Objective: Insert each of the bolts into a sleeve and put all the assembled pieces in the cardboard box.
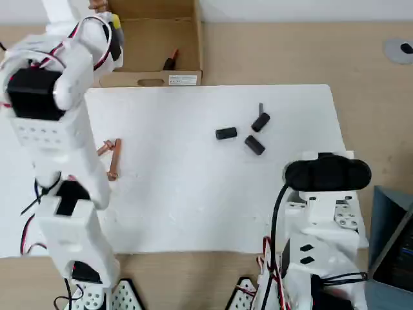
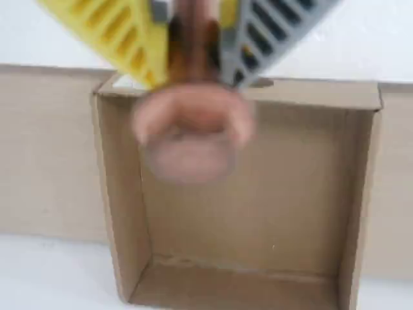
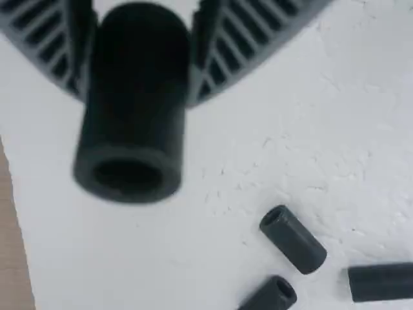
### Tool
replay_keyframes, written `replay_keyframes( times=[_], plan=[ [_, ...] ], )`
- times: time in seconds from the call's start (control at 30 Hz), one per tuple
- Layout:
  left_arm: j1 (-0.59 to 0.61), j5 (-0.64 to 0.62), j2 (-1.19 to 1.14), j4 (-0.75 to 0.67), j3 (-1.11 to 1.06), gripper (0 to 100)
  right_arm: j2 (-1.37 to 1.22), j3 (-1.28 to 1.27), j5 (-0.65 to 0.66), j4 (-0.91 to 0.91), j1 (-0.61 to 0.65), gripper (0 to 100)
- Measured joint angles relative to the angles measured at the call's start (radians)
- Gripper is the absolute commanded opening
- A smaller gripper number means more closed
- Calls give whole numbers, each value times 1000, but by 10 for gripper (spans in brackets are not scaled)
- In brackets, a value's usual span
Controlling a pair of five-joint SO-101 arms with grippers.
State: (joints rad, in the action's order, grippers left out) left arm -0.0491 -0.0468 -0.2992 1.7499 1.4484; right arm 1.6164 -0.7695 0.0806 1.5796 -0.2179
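Note:
My left gripper (image 2: 193, 39) is shut on a copper bolt (image 2: 190, 129), whose round head faces the camera, above the open cardboard box (image 2: 122, 213). In the high view that gripper (image 1: 103, 11) hangs over the box's (image 1: 155, 81) left part. A dark piece (image 1: 171, 60) with a reddish tip lies inside the box. Two more copper bolts (image 1: 111, 155) lie on the white foam sheet (image 1: 193, 194). My right gripper (image 3: 139, 64) is shut on a black sleeve (image 3: 132, 123) above the sheet. Three loose sleeves (image 3: 292, 239) lie nearby, grouped in the high view (image 1: 255, 144).
The right arm's base and black top (image 1: 328, 173) stand at the sheet's near right edge. A grey disc (image 1: 399, 50) lies on the wooden table at far right. A dark panel (image 1: 393, 239) sits at the right edge.

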Motion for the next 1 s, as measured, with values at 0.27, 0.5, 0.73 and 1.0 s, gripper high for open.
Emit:
replay_keyframes(
  times=[0.27, 0.5, 0.73, 1.0],
  plan=[
    [-25, 0, 339, 0, -414, 0, 6, -64, 0, -46, 0, 10],
    [-51, 0, 644, 0, -806, 0, 12, -163, 0, -193, 38, 10],
    [-61, -37, 925, -44, -1198, 0, 107, -276, -84, -267, 282, 10],
    [-61, -44, 1274, -233, -1656, 0, 192, -407, -112, -307, 522, 10]
  ],
)
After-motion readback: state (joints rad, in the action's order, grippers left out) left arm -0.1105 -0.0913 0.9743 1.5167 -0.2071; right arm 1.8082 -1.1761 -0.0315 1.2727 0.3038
